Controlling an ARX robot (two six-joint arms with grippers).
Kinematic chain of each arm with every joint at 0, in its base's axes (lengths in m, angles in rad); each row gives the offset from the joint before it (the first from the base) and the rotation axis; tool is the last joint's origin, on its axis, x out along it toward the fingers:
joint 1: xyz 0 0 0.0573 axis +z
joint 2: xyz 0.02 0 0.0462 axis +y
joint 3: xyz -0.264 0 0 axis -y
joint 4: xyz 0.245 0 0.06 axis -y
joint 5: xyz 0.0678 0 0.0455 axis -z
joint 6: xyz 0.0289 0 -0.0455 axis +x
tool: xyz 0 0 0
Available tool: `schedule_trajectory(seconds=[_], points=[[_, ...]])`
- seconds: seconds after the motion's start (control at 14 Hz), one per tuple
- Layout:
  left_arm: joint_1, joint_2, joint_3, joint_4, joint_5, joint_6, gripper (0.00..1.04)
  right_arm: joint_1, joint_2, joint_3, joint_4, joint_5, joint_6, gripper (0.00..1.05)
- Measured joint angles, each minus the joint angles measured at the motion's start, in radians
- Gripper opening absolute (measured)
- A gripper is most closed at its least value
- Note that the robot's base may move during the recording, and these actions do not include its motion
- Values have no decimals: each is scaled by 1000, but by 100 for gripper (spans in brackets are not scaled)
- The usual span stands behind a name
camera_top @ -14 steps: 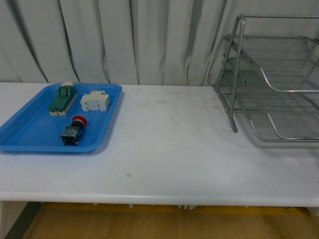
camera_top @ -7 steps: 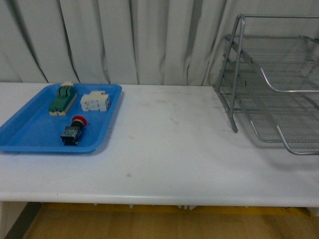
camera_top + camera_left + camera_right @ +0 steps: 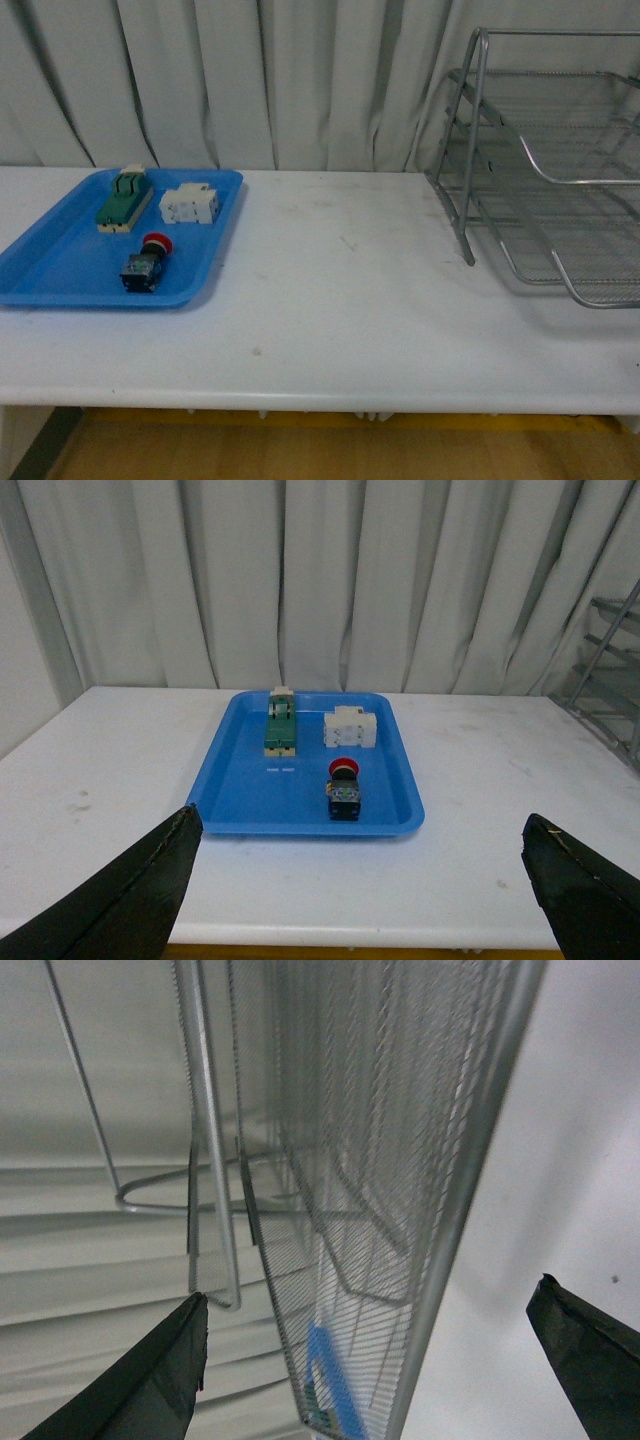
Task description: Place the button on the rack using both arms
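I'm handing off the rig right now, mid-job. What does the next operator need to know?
Left gripper: open, empty, facing the blue tray.
Right gripper: open, empty, close to the rack.
Button: lying in the blue tray, left side of the table. The rack stands at the right.
Done: the rack's lower shelf is pulled out; the button has not been grasped.
Left: pick up the button, carry it across and set it on the rack, using both arms.
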Motion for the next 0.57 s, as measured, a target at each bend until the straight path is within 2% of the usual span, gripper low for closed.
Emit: schedule_trajectory(seconds=[0.21, 0.43, 0.5, 0.57], points=[[0, 0, 0, 0, 0, 0, 98, 10, -105, -77, -2, -44, -29, 98], [0, 0, 0, 0, 0, 0, 98, -10, -268, -156, 0, -149, -122, 98], [0, 0, 0, 0, 0, 0, 98, -21, -341, -177, -61, -119, -216, 94], [0, 0, 0, 0, 0, 0, 98, 17, -586, -277, -150, 72, -564, 76]])
